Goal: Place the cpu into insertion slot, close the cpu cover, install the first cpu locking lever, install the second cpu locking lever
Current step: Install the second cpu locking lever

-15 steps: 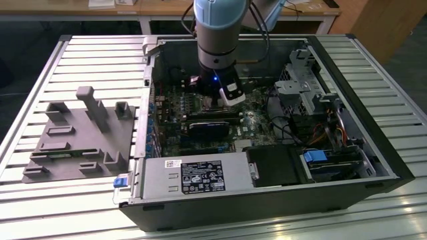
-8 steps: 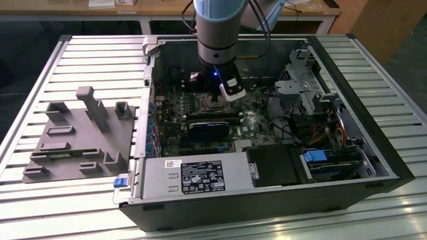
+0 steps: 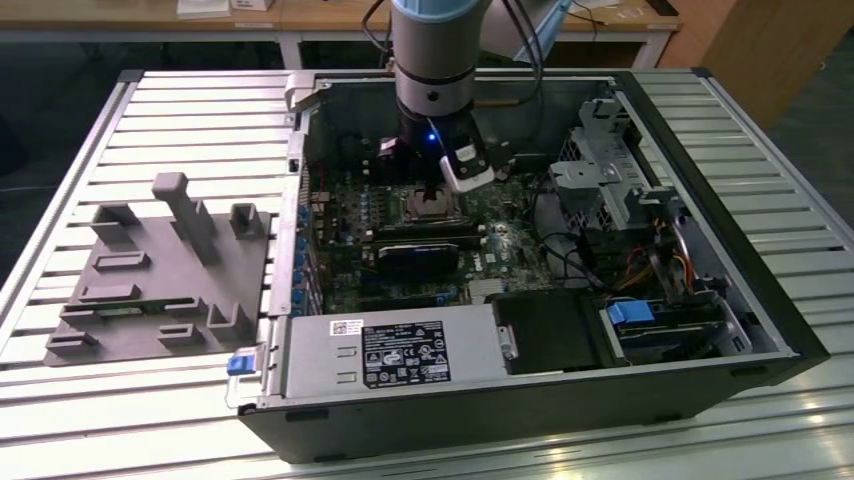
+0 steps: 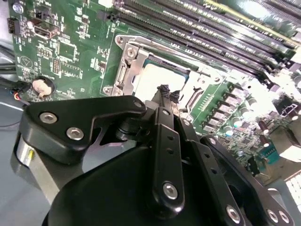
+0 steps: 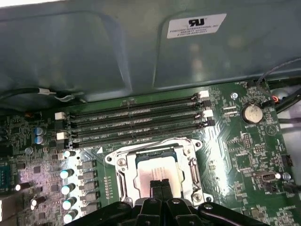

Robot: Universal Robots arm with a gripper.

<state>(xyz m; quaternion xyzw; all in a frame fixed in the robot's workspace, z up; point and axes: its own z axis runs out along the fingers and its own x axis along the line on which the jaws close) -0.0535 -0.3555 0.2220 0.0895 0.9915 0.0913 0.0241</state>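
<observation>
Bright overhead light glares off the cpu (image 4: 157, 77); nearby linkage blurs.

The arm (image 3: 430, 60) hangs straight down into the open computer case, its wrist vertical. The pincer (image 5: 160, 184) points downward with its two black fingers (image 4: 165, 92) pressed together, tips side by side in both wrist views, nothing visible between them.

Exterior view overlooks the open case; both wrist views (close) share the insertion slot (image 5: 157, 172).
</observation>
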